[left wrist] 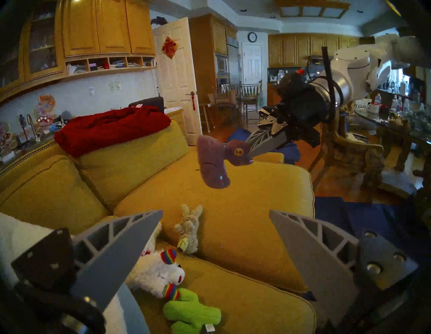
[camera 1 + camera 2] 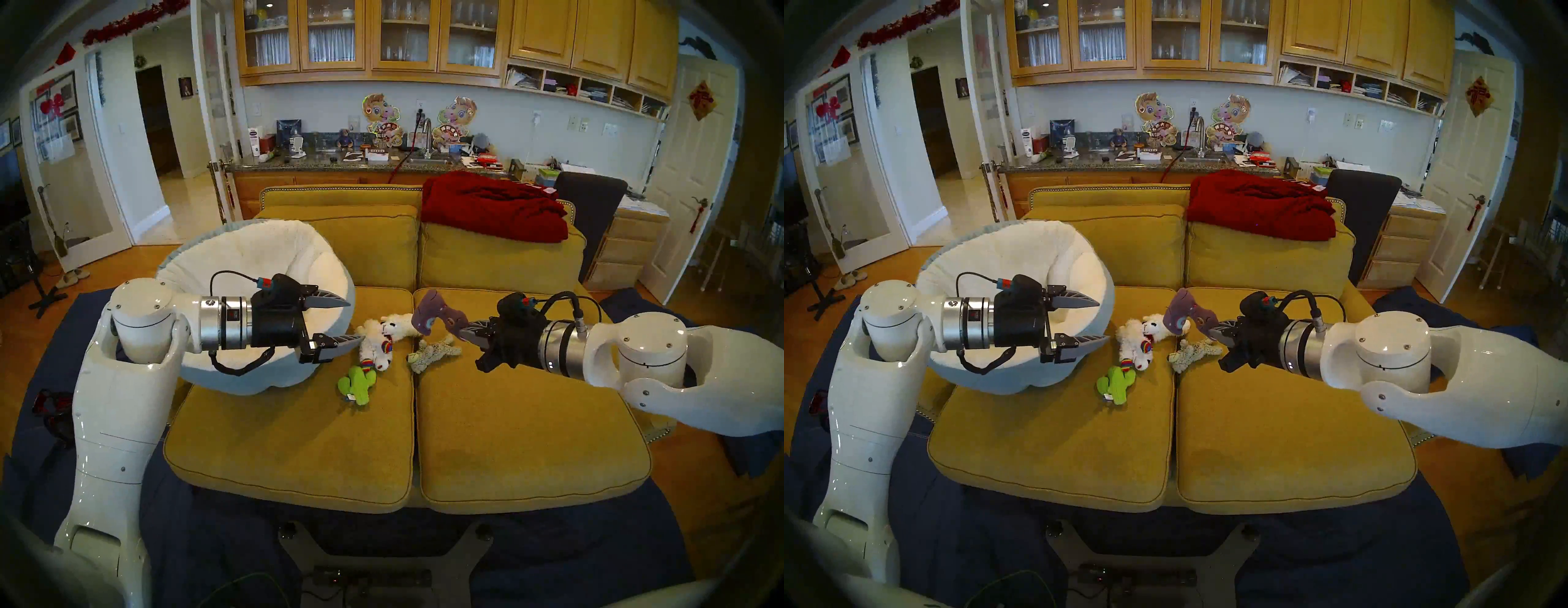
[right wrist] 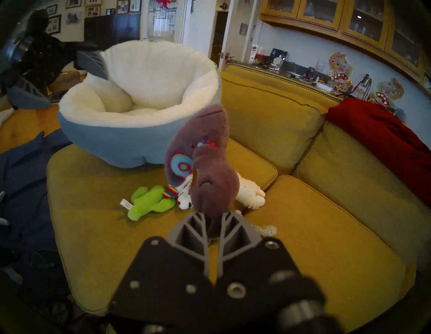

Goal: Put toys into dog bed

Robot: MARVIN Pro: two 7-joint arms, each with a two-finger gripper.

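- Right gripper [image 3: 213,215] is pinching the purple toy [image 3: 205,163] by one end; it's dangling ahead, risking slipping free
- Left gripper [image 2: 339,320] is gaping, empty; bed [image 3: 140,137] beyond it

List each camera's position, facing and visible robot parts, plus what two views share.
Head stereo left: high, looking down at the sofa; both arms show.
Head stereo right: nearly the same picture.
Left wrist: behind the open left gripper, facing across the sofa at the right gripper with the purple toy.
Right wrist: behind the shut right gripper, facing the dog bed; left gripper at top left.
Shared: both wrist views show the green cactus.
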